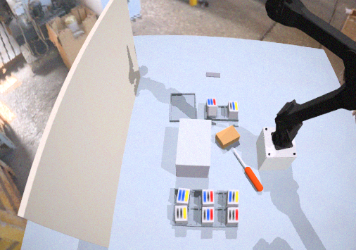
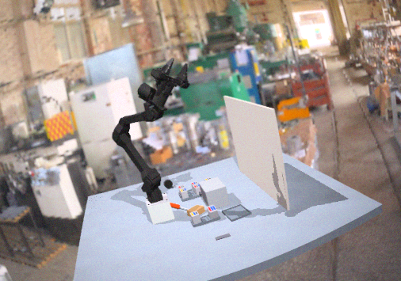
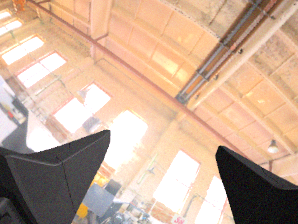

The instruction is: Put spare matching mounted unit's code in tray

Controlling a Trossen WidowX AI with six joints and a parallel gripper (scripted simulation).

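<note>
A large plain grey box (image 1: pixel 194 142) (image 2: pixel 215 191) stands mid-table, perhaps the mounted unit; no code shows on its visible faces. The shallow tray (image 1: pixel 177 113) (image 2: pixel 237 213) is empty. Small spares with three-bar codes stand in two racks. The small rack holds a blue-blue-red spare (image 1: pixel 211 108) (image 2: pixel 212 212) and a black-blue-yellow one (image 1: pixel 233 110) (image 2: pixel 195 218). The larger rack holds several others, including blue-blue-yellow (image 1: pixel 182 196), blue-black-red (image 1: pixel 207 197) and black-black-red (image 1: pixel 232 215). My gripper (image 2: pixel 178 63) (image 3: pixel 165 144) is open and empty, raised high above the table.
A tall beige panel (image 1: pixel 84 123) (image 2: pixel 257 150) stands beyond the tray. An orange block (image 1: pixel 227 136) (image 2: pixel 196 210) and an orange-handled screwdriver (image 1: pixel 253 179) lie between the box and my base. A flat grey strip (image 1: pixel 213 75) (image 2: pixel 223 237) lies beyond the small rack.
</note>
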